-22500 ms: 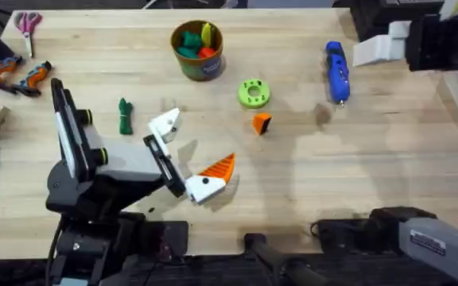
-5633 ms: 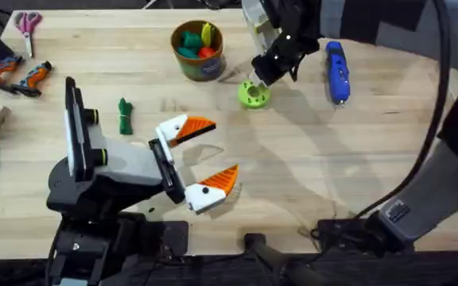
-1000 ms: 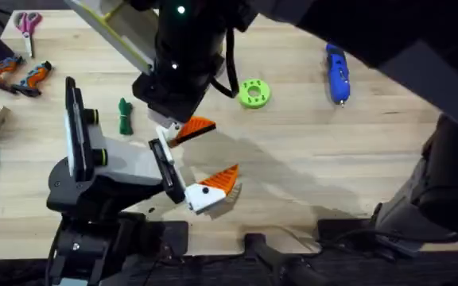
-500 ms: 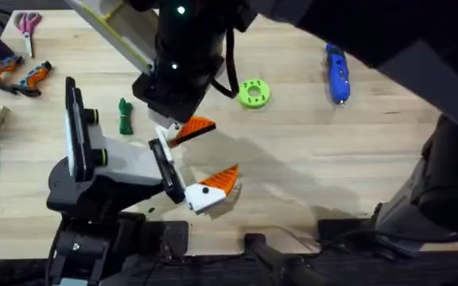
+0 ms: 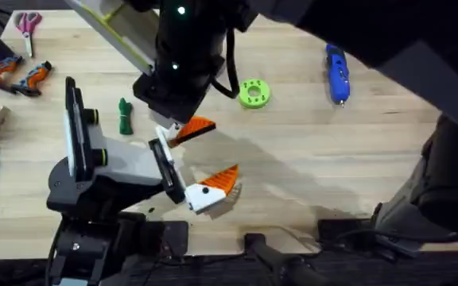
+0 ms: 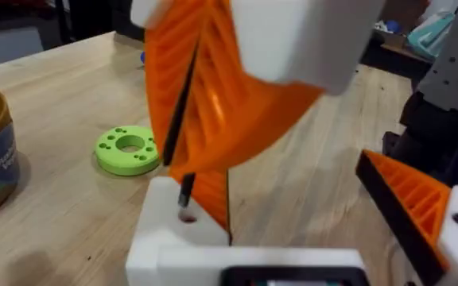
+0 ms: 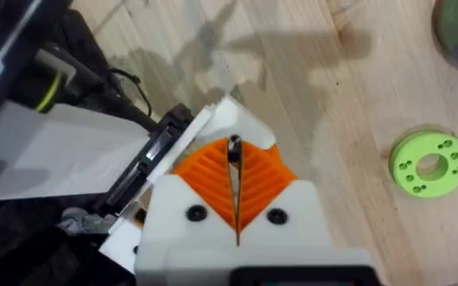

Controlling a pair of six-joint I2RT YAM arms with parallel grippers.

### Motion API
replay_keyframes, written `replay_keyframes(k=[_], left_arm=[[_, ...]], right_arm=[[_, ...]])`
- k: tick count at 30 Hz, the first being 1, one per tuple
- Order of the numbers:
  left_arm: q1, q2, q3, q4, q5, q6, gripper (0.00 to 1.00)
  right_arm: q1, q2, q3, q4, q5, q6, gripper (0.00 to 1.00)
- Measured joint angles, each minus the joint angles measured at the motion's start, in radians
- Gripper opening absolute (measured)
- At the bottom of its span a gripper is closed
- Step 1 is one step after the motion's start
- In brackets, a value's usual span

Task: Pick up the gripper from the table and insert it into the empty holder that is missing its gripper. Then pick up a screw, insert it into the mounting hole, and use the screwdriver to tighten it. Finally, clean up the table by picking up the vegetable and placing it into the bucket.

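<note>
Right wrist, right fingers (image 7: 234, 208) pinching screw (image 7: 234, 151) at holder (image 7: 241, 123)

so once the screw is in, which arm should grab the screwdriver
Right. The blue screwdriver lies on the table's right side, and the right gripper, shut on the screw, hangs over the holder. The left gripper carries that holder itself.

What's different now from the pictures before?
The orange wedge went from the table into the white holder. The right arm swung across to that holder, its end effector shut on a screw. The screwdriver, vegetable and green disc stayed put.
</note>
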Motion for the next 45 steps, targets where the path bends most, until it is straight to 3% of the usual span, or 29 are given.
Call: replay_keyframes(k=[45], left_arm=[[0.0, 0.0, 0.0, -0.003, 0.015, -0.003, 0.985]], right_arm=[[-0.01, 0.02, 0.003, 0.01, -0.004, 0.007, 0.006]])
